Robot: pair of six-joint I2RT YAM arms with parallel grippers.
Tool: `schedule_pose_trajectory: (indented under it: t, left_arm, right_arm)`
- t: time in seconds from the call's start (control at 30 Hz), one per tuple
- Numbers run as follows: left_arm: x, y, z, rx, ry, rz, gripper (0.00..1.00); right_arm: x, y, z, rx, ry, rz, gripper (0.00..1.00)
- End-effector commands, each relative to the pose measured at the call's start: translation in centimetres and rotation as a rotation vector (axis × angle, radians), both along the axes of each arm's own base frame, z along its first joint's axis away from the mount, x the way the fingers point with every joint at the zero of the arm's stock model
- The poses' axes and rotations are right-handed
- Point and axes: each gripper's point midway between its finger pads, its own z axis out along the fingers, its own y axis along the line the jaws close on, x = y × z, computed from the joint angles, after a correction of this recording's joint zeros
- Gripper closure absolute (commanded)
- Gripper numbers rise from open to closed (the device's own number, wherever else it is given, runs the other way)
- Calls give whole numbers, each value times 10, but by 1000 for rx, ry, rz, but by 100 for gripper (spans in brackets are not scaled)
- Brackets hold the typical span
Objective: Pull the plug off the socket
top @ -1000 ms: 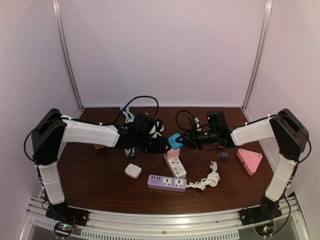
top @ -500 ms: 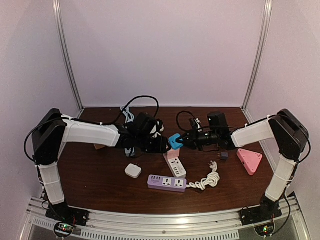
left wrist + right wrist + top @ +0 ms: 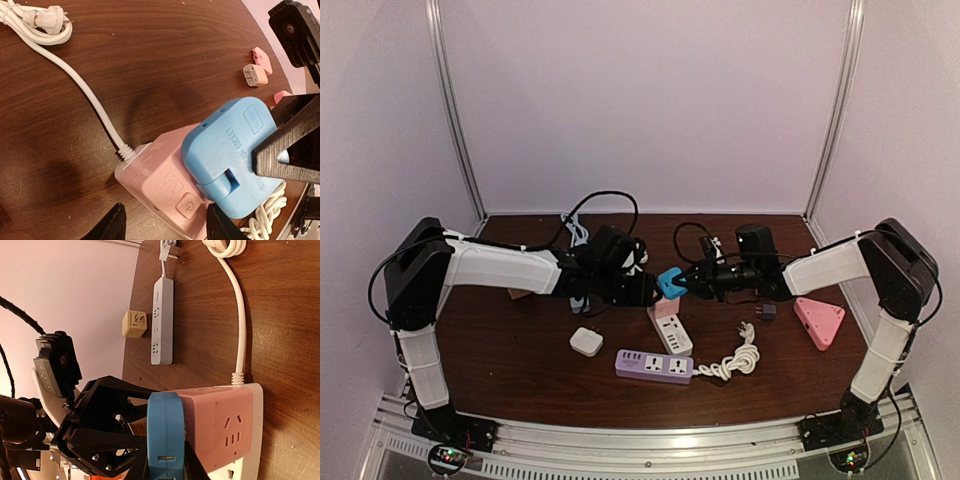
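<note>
A blue plug (image 3: 670, 282) sits plugged into the top of a pink cube socket (image 3: 665, 308) at mid-table. My right gripper (image 3: 692, 283) is shut on the plug from the right. In the right wrist view its fingers (image 3: 192, 471) clamp the flat sides of the blue plug (image 3: 166, 430), which sits tight against the pink socket (image 3: 220, 422). My left gripper (image 3: 642, 291) is at the socket's left. In the left wrist view it (image 3: 167, 226) is open, jaws straddling the pink socket (image 3: 160, 175) without touching, below the blue plug (image 3: 230, 150).
The socket's white base lies in front and its cable behind. Nearby are a purple power strip (image 3: 653, 365), a white adapter (image 3: 586, 341), a pink triangular block (image 3: 819, 320) and a small dark adapter (image 3: 767, 311). A white strip (image 3: 162, 322) and beige cube (image 3: 135, 324) lie beyond.
Both grippers have crept only slightly. The blue plug stays seated on the pink socket, still held by my right gripper.
</note>
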Motion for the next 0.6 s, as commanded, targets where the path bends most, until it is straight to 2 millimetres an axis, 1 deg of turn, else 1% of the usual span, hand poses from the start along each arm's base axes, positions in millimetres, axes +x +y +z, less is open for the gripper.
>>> schedule_pose_trajectory:
  t: [0.0, 0.4, 0.57]
  left_arm:
    - [-10, 32, -57, 197, 82, 37, 45]
    - [-9, 30, -59, 203, 83, 33, 45]
    - [-10, 31, -60, 210, 85, 30, 45]
  right_arm:
    - [-4, -4, 14, 15, -1, 2, 98]
    - [-1, -3, 33, 12, -44, 5, 98]
    - [1, -3, 35, 9, -48, 2, 98]
